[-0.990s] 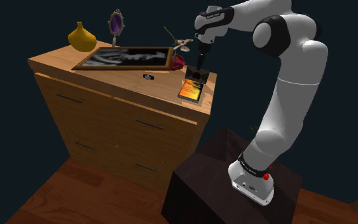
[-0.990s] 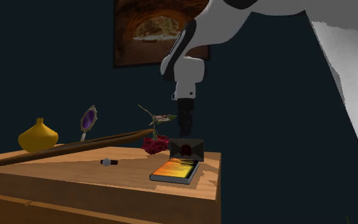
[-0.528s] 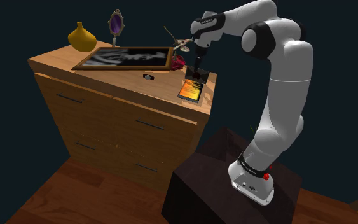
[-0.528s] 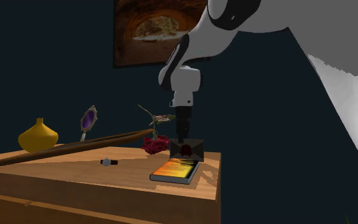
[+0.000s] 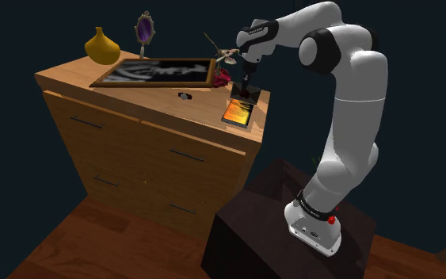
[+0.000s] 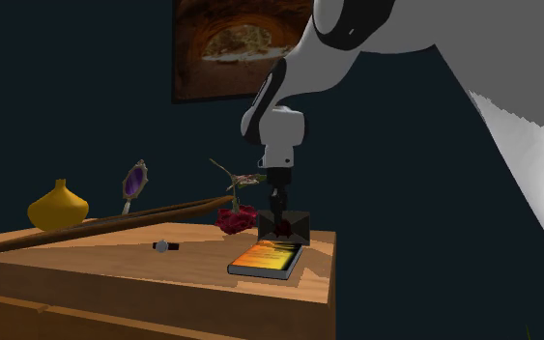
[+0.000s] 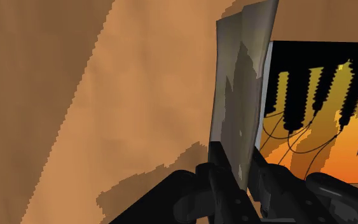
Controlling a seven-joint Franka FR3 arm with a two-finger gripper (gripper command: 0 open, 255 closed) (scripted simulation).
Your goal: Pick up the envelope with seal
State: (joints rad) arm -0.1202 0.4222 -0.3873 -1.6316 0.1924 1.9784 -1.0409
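A: One question first: where is the envelope (image 6: pixel 286 225)?

B: Upright on the dresser (image 6: pixel 86 259), at the corner nearest the arm. It stands at the far end of the orange-covered book (image 6: pixel 268 259) and just beside the rose (image 6: pixel 235 220). Its dark red seal (image 6: pixel 283 231) faces the second exterior view.

A: And the gripper (image 7: pixel 242 178)?

B: It hangs straight over the envelope's top edge. In the wrist view the jaws are nearly together with the grey sheet between them, so they appear to pinch it.

A: How will it handle?

B: Probably very light, thin and bendy, so a corner hold could let it flex or swing. The middle of the top edge, above the seal, looks the sensible place. The seal seems raised and might crack under the jaws. A smooth face could also slide out of a loose grip, so a firm, gentle squeeze and a straight lift suit it.
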